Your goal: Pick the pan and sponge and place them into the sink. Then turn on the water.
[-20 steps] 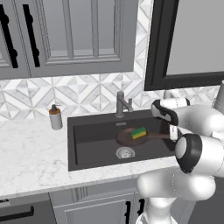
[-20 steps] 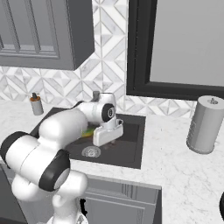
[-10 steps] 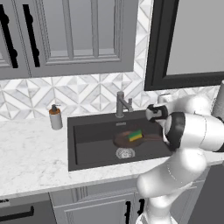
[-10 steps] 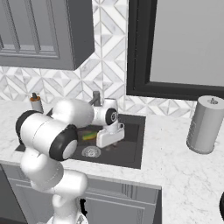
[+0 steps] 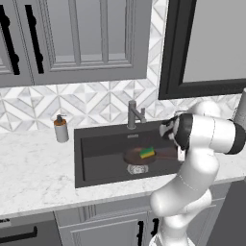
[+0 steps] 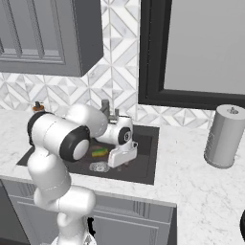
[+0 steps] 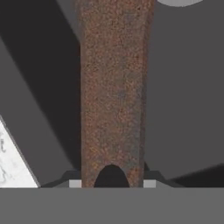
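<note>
- No brand, label or writing can be read on anything here.
- One pan [image 5: 137,156] lies in the sink [image 5: 96,158], just behind the round drain [image 5: 137,169]; its long brown handle [image 7: 113,92] runs toward 3 o'clock in the left base view.
- One sponge [image 5: 147,153], green over yellow, rests on the pan, at about 2 o'clock from the drain.
- One end effector [image 7: 112,183] is down in the sink at the right end; its tips sit on either side of the pan handle and clamp it, as the hand view shows.
- One grey faucet [image 5: 134,114] stands at the sink's back edge, at 12 o'clock from the pan.
- One soap bottle [image 5: 60,129] stands on the table [image 5: 33,168], at 9 o'clock from the faucet, close to the sink.
- One grey canister [image 6: 224,137] stands on the table at 3 o'clock from the sink in the right base view.
- The robot's own white arm [image 6: 62,136] covers much of the sink's left part in the right base view; the sponge [image 6: 100,152] peeks out beside it.
</note>
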Controlling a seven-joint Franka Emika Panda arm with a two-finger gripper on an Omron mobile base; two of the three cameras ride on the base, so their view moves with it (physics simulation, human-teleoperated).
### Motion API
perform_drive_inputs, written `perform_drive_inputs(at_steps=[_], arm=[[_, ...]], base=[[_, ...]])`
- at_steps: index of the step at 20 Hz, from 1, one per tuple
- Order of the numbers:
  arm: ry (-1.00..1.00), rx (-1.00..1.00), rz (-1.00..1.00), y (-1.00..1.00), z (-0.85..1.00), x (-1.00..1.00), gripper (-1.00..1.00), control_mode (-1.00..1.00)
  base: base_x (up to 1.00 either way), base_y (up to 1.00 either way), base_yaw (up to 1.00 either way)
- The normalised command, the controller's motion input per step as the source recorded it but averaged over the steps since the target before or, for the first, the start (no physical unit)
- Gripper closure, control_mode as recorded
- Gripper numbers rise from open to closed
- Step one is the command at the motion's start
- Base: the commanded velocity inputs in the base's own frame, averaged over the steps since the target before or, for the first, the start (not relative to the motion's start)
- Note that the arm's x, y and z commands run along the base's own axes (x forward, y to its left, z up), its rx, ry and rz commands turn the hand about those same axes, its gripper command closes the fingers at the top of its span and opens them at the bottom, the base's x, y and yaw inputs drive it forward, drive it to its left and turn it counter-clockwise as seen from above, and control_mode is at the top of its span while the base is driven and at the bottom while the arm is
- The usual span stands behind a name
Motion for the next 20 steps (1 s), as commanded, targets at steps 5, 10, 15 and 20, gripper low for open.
perform_drive_inputs(at_steps=[5, 10, 15, 20], arm=[[-0.03, 0.01, 0.0, 0.0, -0.37, 0.15, 1.0, -1.0], [-0.01, 0.0, -0.01, 0.0, -0.47, 0.12, 1.0, -1.0], [-0.02, 0.0, 0.0, 0.0, -0.32, 0.12, 1.0, -1.0], [-0.03, 0.0, 0.0, 0.0, -0.34, 0.03, 1.0, -1.0]], base=[[0.0, 0.0, 0.0], [0.0, 0.0, 0.0], [0.0, 0.0, 0.0], [0.0, 0.0, 0.0]])
